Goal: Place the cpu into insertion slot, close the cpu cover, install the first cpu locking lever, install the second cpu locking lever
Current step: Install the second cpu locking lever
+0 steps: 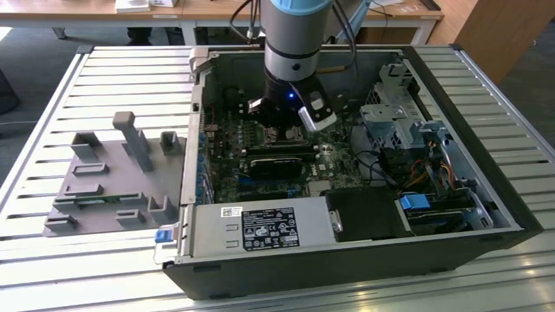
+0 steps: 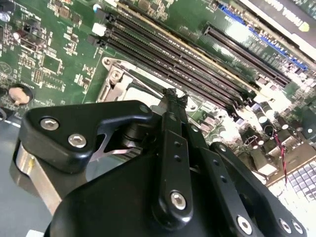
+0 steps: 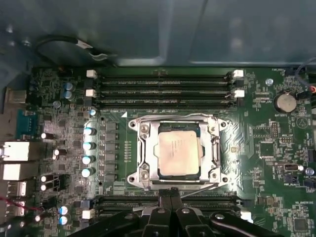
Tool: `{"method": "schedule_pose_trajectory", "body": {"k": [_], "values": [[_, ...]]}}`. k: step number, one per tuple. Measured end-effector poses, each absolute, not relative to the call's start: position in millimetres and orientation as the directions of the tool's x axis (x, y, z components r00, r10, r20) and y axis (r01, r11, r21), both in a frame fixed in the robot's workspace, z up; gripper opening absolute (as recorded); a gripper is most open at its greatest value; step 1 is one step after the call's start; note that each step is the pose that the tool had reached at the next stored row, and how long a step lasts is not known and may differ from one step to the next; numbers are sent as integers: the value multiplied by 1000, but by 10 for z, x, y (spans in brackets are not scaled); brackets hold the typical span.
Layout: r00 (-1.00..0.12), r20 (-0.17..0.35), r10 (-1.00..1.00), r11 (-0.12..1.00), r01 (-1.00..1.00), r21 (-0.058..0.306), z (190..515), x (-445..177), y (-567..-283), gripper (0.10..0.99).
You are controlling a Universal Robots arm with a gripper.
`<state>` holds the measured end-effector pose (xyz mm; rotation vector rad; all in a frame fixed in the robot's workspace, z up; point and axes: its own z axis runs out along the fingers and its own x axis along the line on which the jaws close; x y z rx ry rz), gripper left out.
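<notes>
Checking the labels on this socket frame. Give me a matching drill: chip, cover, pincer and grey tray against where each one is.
Things:
1. chip
2. cover
3. pincer
4. grey tray

Places:
A. outside the computer case, on the exterior view's left
B. grey-tan square showing through the window
C. silver frame lying flat around the chip
D. at the frame's edge, by the memory slots

Pairs: 1-B, 2-C, 3-D, 4-A

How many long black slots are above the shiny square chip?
4, stacked in rows above the cpu: top, two in the middle, lowest. More lie below, partly hidden by the gripper.
</notes>
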<state>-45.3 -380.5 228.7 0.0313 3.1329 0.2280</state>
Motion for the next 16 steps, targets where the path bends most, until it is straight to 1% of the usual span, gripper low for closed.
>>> {"method": "schedule_pose_trajectory", "body": {"k": [1,3,11,16], "values": [[-1000,1,20,988,20,154,2287,-453,-3818,118],[-1000,1,20,987,20,162,2287,-454,-3842,118],[-1000,1,20,985,20,171,2282,-552,-3886,118],[-1000,2,20,985,20,173,2206,-597,-3887,118]]}}
